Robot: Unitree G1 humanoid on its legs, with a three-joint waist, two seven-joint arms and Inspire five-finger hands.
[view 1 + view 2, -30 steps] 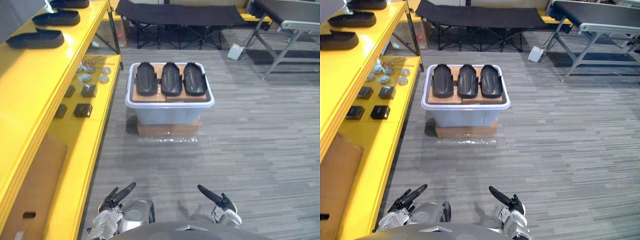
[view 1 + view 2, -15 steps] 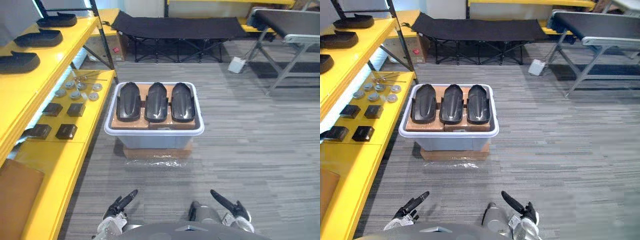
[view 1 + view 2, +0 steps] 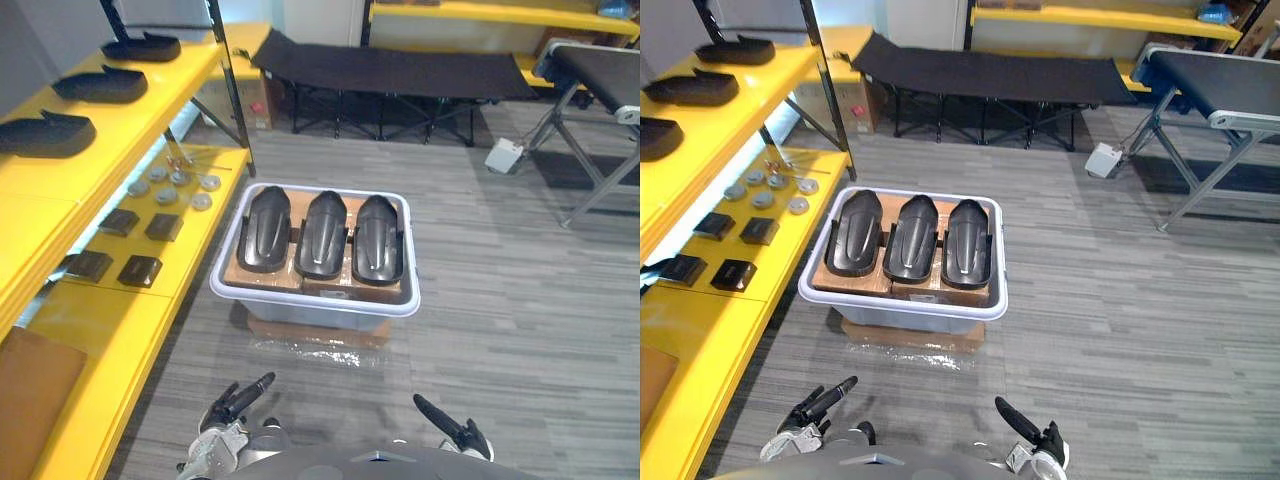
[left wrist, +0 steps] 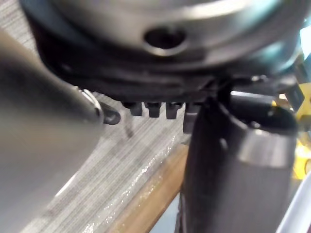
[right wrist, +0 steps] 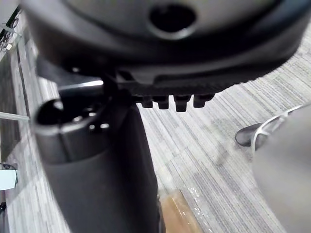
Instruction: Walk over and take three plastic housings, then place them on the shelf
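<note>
Three black plastic housings (image 3: 268,228) (image 3: 322,233) (image 3: 379,237) lie side by side on brown cardboard in a pale grey bin (image 3: 315,298) on the floor ahead. Three more black housings (image 3: 40,132) (image 3: 100,85) (image 3: 140,47) rest on the top level of the yellow shelf (image 3: 60,190) at the left. My left hand (image 3: 235,400) and right hand (image 3: 450,432) hang low at the near edge, well short of the bin. Both hands are open with straight fingers and hold nothing, as the left wrist and right wrist views also show.
The bin stands on a flat cardboard box (image 3: 315,330). Small black boxes (image 3: 140,270) and metal discs (image 3: 180,185) lie on the lower shelf level, with a brown board (image 3: 30,385) nearer me. A black folding cot (image 3: 390,72), a metal-legged bench (image 3: 600,90) and a white box (image 3: 503,155) stand behind.
The whole picture has shifted as the camera moved; the bin now sits lower and nearer in view. Both hands stay open at the bottom edge.
</note>
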